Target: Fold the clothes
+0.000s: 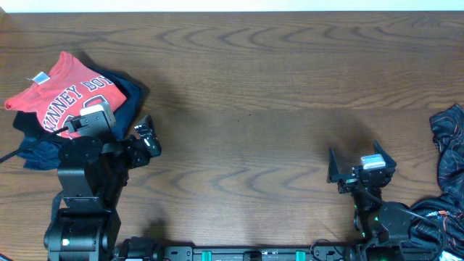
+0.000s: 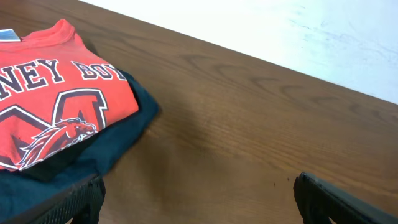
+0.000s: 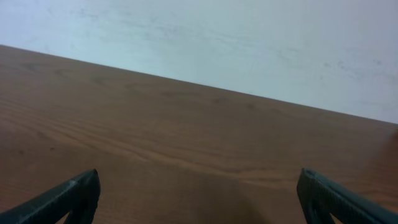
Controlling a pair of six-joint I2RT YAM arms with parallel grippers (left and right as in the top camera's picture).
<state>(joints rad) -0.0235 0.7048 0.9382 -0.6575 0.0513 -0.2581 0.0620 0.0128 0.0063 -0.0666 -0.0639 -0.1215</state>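
A coral-red folded T-shirt with white lettering (image 1: 65, 98) lies at the far-left side of the brown wooden table (image 1: 254, 87), resting on top of a navy folded garment (image 1: 129, 96) whose edges show around it. At the right edge of the table sits a rumpled dark plaid piece of clothing (image 1: 451, 141), not yet folded.

The left hand (image 1: 148, 136) hovers just beside the stack. Its two fingers are spread wide in the left wrist view and hold nothing. The right hand (image 1: 359, 165) is near the front of the table, just left of the plaid piece. It is likewise wide open and empty, and faces bare wood and the pale wall (image 3: 217, 43).

The stack looks finished, so the step in hand is probably fetching the next garment from the right.

- **Grasp:** the right hand should turn toward the plaid piece and pinch a single layer at an edge or corner, not a bunch from the middle, so the cloth opens as it is drawn out.
- **Drag:** pull it low across the bare centre, so it lies flat rather than twisting.
- **Left hand:** move it away from the red shirt without brushing the stack, then take the opposite corner to spread the cloth.
- **Risk:** the main one is snagging several layers at once.
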